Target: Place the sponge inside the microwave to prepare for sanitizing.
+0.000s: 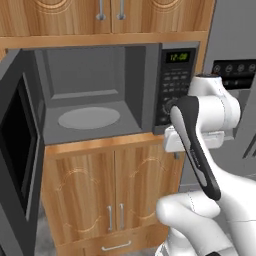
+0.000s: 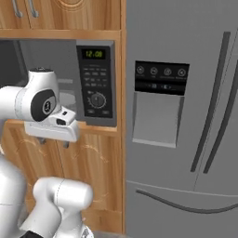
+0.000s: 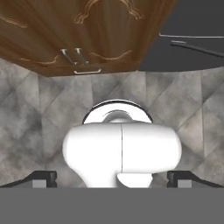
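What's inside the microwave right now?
The microwave stands open. Inside: a round grey turntable on the floor, nothing on it, no sponge. The arm covers part of the cavity in the right base view.

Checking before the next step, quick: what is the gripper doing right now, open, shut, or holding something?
Gripper: open, jaws spread wide, holding nothing; it points down at the floor in front of the microwave, whose door stands open.
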Robot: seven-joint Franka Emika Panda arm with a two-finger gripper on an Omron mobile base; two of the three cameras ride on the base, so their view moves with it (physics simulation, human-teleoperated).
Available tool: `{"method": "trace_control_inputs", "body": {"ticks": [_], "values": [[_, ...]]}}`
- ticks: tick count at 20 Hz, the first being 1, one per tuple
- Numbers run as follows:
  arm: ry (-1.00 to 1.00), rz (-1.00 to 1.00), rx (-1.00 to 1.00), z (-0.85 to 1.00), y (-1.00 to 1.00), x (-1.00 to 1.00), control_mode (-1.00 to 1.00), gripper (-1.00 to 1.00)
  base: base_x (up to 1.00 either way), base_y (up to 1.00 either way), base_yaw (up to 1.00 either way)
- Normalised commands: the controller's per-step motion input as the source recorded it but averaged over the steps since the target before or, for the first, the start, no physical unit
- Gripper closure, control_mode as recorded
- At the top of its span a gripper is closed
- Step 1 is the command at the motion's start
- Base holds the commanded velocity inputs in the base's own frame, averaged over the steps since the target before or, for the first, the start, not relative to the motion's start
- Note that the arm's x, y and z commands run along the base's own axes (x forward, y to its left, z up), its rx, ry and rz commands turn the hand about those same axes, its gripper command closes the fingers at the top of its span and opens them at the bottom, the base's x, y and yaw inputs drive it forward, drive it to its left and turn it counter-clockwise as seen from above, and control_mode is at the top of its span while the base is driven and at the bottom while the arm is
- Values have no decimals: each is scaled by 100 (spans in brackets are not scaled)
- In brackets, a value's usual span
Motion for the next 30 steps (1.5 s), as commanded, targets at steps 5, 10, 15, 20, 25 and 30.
{"method": "trace_control_inputs", "body": {"ticks": [5, 10, 15, 20, 25, 30], "values": [[0, 0, 0, 0, 0, 0, 100, -100, 0, -54, -5], [0, 0, 0, 0, 0, 0, 100, -100, 8, -76, 0], [0, 0, 0, 0, 0, 0, 100, -100, 10, -85, 0], [0, 0, 0, 0, 0, 0, 100, -100, 6, -82, 0], [0, 0, 0, 0, 0, 0, 100, -100, 3, -87, 0], [0, 0, 0, 0, 0, 0, 100, -100, 16, -94, 7]]}}
